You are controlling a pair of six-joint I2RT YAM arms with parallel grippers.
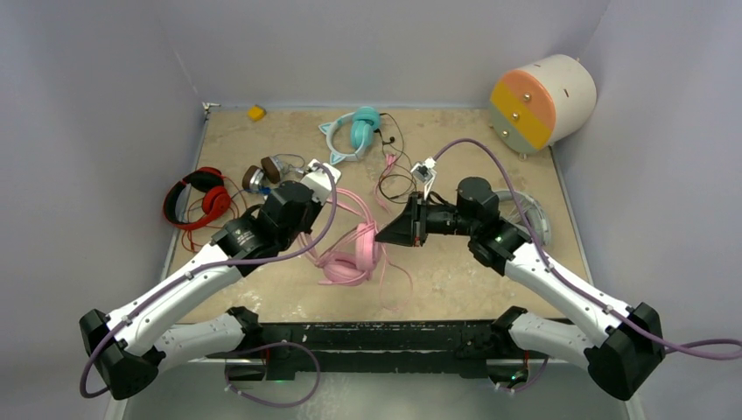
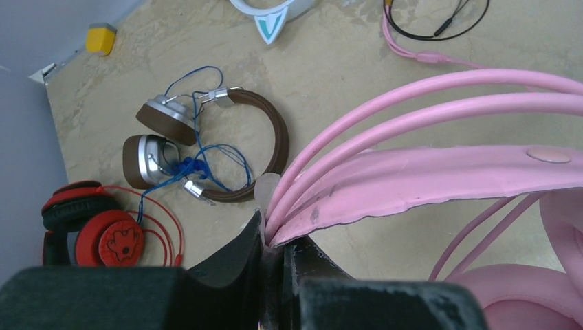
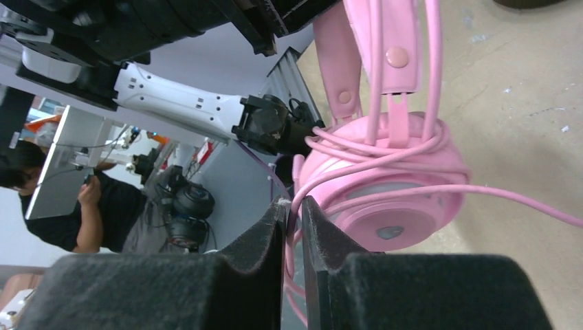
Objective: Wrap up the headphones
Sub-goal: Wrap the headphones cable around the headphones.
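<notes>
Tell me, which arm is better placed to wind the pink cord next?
Probably right: the pink cord runs through the right claw beside the ear cup, while the left claw clamps the headband.

pale grey walls (image 1: 367,44) enclose beige mottled tabletop (image 1: 464,280) on three sides; soft even light.

Pink pair (image 1: 350,258) hung at centre, its headband pinched in the left gripper (image 2: 269,230), cups down low; its thin pink cord (image 3: 385,155) was looped several times round one cup, a loose tail trailing away. Brown pair (image 2: 265,137), silver cups, lay flat at far left, blue cord bunched between the cups. Red pair (image 1: 197,199) lay just left of it, teal cat-ear pair (image 1: 354,133) further back
</notes>
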